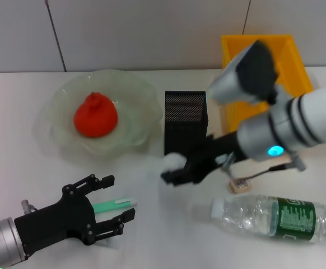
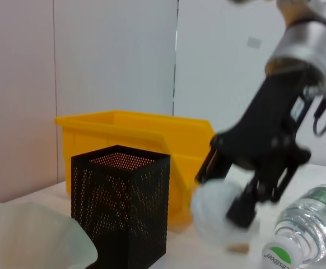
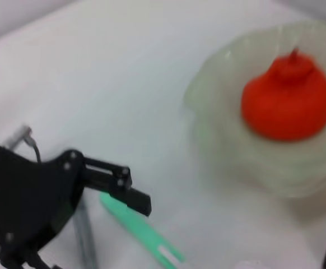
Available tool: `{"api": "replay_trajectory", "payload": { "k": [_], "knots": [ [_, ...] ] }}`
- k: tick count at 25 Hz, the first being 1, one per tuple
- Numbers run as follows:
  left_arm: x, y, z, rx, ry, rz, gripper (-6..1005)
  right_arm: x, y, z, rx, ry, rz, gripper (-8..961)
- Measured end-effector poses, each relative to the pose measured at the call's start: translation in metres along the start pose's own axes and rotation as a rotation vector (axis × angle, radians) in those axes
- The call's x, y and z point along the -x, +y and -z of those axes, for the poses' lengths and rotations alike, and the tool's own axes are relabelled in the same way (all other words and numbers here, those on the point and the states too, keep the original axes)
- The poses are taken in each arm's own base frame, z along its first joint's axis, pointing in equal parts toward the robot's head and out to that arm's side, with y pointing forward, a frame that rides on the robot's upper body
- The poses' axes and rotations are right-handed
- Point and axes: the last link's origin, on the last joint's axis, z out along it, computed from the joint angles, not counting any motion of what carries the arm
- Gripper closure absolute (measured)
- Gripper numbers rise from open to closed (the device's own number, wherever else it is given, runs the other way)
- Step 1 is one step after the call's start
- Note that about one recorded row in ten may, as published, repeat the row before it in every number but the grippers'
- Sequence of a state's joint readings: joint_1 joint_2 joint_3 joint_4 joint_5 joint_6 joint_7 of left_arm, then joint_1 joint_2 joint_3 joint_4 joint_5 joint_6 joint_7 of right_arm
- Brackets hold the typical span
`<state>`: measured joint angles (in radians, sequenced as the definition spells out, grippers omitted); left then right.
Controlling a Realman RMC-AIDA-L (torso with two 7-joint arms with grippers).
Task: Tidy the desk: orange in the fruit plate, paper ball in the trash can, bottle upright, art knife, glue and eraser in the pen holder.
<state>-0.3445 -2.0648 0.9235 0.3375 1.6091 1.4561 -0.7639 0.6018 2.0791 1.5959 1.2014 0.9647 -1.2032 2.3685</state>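
Note:
The orange (image 1: pixel 96 116) sits in the pale green fruit plate (image 1: pixel 132 95). My right gripper (image 1: pixel 173 172) hovers in front of the black mesh pen holder (image 1: pixel 185 115), shut on the white paper ball (image 1: pixel 173 161). In the left wrist view the same paper ball (image 2: pixel 210 212) is pinched by that right gripper (image 2: pixel 226 193), above the table. To the right of the holder stands the yellow trash can (image 1: pixel 264 61). The clear bottle (image 1: pixel 275 217) lies on its side at the front right. Low at the front left, my left gripper (image 1: pixel 118 198) is open astride the green art knife (image 1: pixel 113 204). A small tan eraser (image 1: pixel 240 185) lies near the bottle.
The pen holder (image 2: pixel 121 207) and the yellow bin (image 2: pixel 140 134) stand close together, with the plate's rim (image 2: pixel 34 235) beside them. In the right wrist view the knife (image 3: pixel 140 230) lies beside a left finger (image 3: pixel 115 182), and the orange (image 3: pixel 286 101) is in its plate (image 3: pixel 219 112).

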Motion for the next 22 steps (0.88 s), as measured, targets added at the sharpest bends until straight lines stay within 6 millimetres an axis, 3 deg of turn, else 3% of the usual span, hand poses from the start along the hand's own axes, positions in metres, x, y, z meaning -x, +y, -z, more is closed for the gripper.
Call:
{"api": "replay_trajectory", "payload": {
  "k": [2,4,5,7,10,16,18,22],
  "knots": [
    [0.000,0.000,0.000,0.000,0.000,0.000,171,0.007,-0.007,0.026,-0.007,-0.050,-0.024,442],
    [-0.001,0.000,0.000,0.003,0.003,0.000,171,0.009,-0.010,0.037,-0.013,-0.072,-0.035,443],
    [-0.001,0.001,0.000,0.004,0.004,0.000,171,0.012,-0.017,0.054,-0.034,-0.115,-0.052,443],
    [-0.001,0.001,0.000,0.005,0.006,0.001,172,0.013,-0.020,0.060,-0.043,-0.132,-0.059,443],
    [-0.001,0.001,0.000,0.005,0.006,0.001,172,0.017,-0.036,0.088,-0.109,-0.216,-0.093,443],
    [-0.002,0.001,-0.001,0.010,0.008,-0.002,173,0.015,-0.058,0.118,-0.216,-0.295,-0.127,443],
    [-0.002,0.002,-0.002,0.018,0.006,-0.004,173,0.009,-0.075,0.133,-0.308,-0.328,-0.143,443],
    [-0.002,0.002,-0.002,0.021,0.006,-0.006,174,0.001,-0.090,0.141,-0.409,-0.324,-0.164,444]
  ]
}}
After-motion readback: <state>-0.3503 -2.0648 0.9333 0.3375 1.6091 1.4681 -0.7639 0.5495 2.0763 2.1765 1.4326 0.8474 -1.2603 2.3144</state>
